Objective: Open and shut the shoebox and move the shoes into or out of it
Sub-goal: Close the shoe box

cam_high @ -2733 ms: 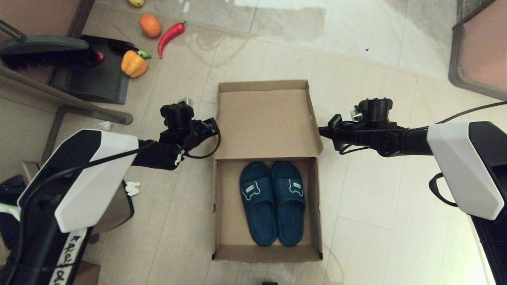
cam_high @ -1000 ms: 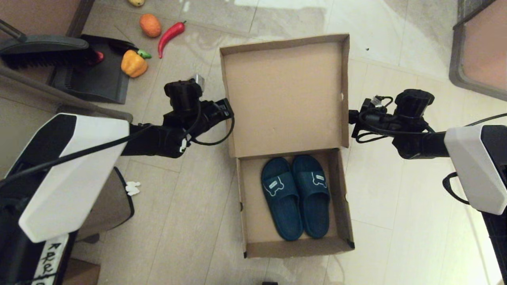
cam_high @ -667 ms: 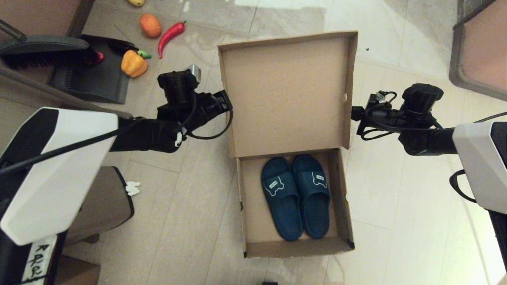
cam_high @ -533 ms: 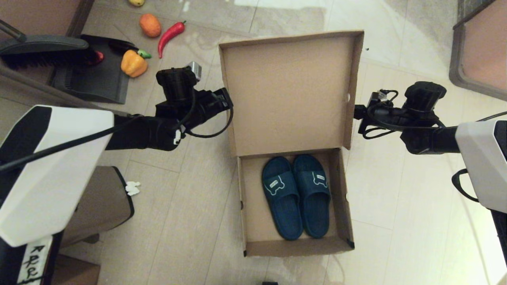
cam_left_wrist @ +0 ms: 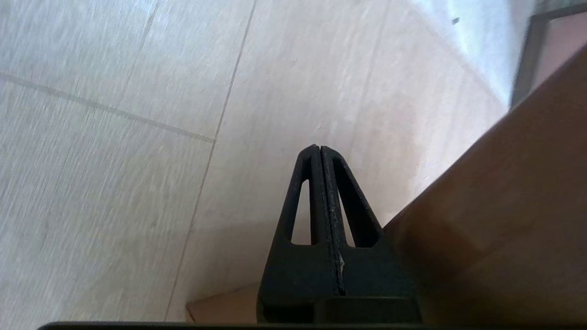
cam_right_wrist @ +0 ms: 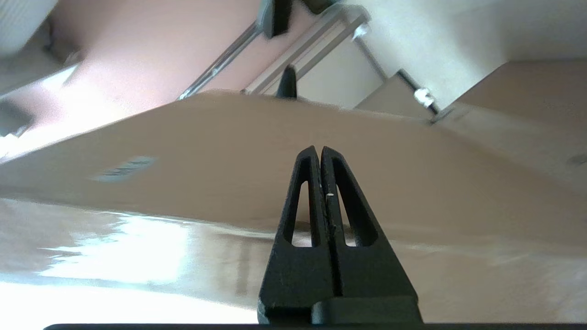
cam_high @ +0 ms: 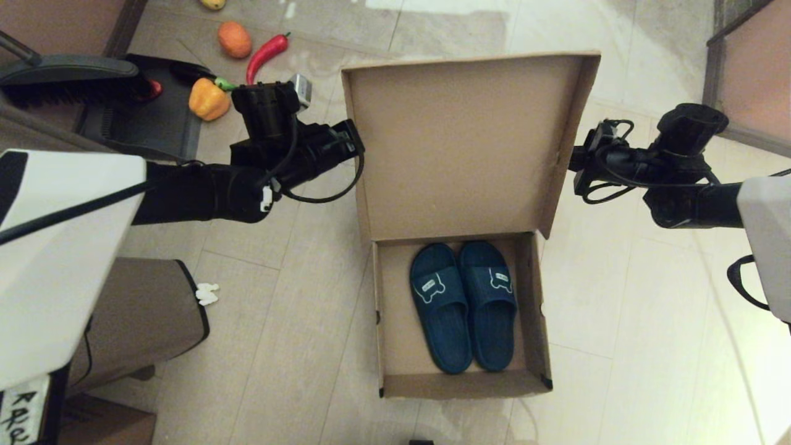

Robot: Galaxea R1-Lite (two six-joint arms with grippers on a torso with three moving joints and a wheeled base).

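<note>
Cardboard shoebox (cam_high: 395, 383) lies open on the floor, lid upright, shoes (cam_high: 463, 306) inside. Left tool (cam_left_wrist: 319, 151) and right tool (cam_right_wrist: 319, 151), both pressed together, flank the lid. Peppers (cam_high: 209, 99) and a brown bin (cam_high: 136, 315) lie to its left.

the pale tiled floor (cam_high: 296, 346) carries the open shoebox (cam_high: 460, 383), which holds the shoes (cam_high: 463, 306). to the box's left stands a tan bin (cam_high: 142, 315) with a white scrap (cam_high: 207, 293) beside it. farther left and beyond the box lie a dark dustpan (cam_high: 142, 120), a brush (cam_high: 68, 80) (partly over the pan), a yellow pepper (cam_high: 207, 99), a red chilli (cam_high: 264, 55) and an orange fruit (cam_high: 234, 40).
</note>
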